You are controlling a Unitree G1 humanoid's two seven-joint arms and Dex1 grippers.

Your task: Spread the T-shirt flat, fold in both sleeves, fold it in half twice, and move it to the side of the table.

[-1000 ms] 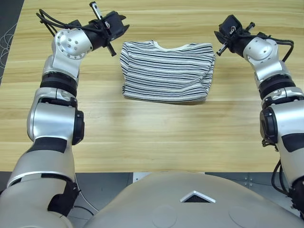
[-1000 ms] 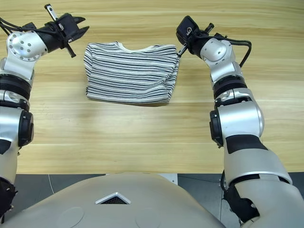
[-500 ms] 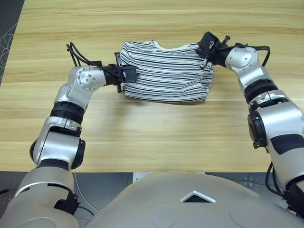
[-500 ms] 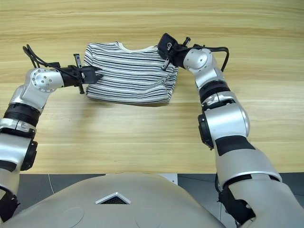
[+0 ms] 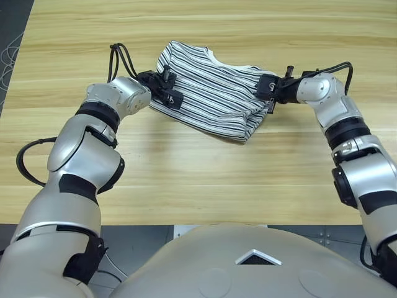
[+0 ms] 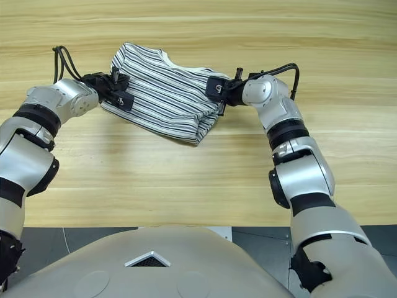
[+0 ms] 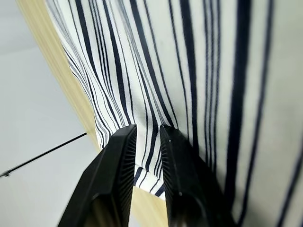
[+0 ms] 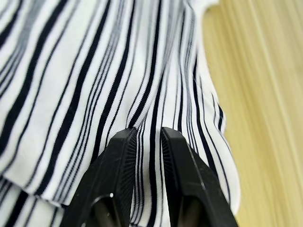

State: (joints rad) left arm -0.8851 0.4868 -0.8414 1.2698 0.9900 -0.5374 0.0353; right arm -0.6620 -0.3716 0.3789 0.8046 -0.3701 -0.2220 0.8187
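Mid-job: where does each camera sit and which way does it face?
Left eye view: on the head, looking forward and down at the table and folded T-shirt; both arms show, left gripper and right gripper at the shirt's sides.
Right eye view: same head, same scene.
Left wrist view: on the left wrist, looking along its fingers pinching striped cloth.
Right wrist view: likewise on the right wrist, wood beside the cloth.
Shared: all show the T-shirt.

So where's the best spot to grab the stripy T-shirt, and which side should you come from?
Grab its two side edges, coming in from the left and from the right together. The folded T-shirt is a soft, floppy stack, so a pinch at just one end would probably let it droop open. The left gripper and right gripper each pinch an edge that way now.
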